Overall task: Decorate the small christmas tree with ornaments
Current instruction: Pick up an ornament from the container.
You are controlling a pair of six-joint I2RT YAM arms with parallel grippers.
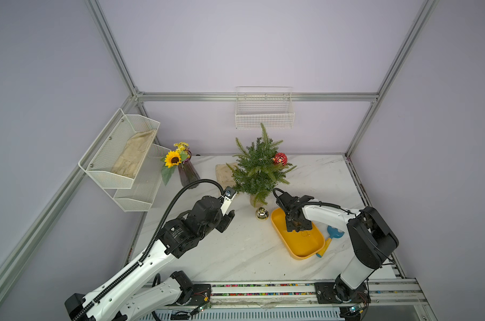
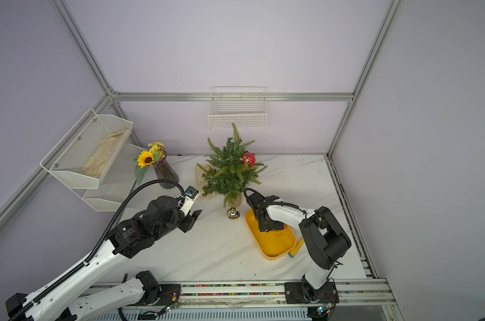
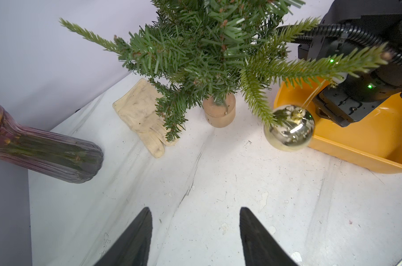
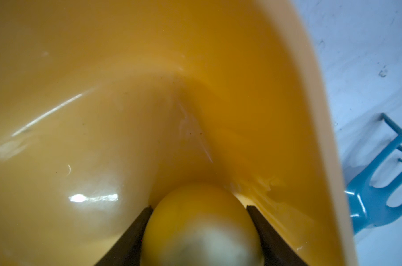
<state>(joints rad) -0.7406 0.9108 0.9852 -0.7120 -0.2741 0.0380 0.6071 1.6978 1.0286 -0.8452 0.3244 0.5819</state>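
The small christmas tree stands at the back of the marble table on its beige base. A red glittery ornament hangs high on its right side. A shiny gold ball hangs by a thread from a low branch tip, close to the table. My right gripper reaches down into the yellow tray, its jaws pressed on both sides of a matte gold ball. My left gripper hovers open and empty, left of the tree.
A sunflower vase stands at the back left, and a beige glove lies behind the tree. The blue-and-yellow toy rake lies right of the tray. Mesh shelves hang on the left wall and a wire basket on the back wall.
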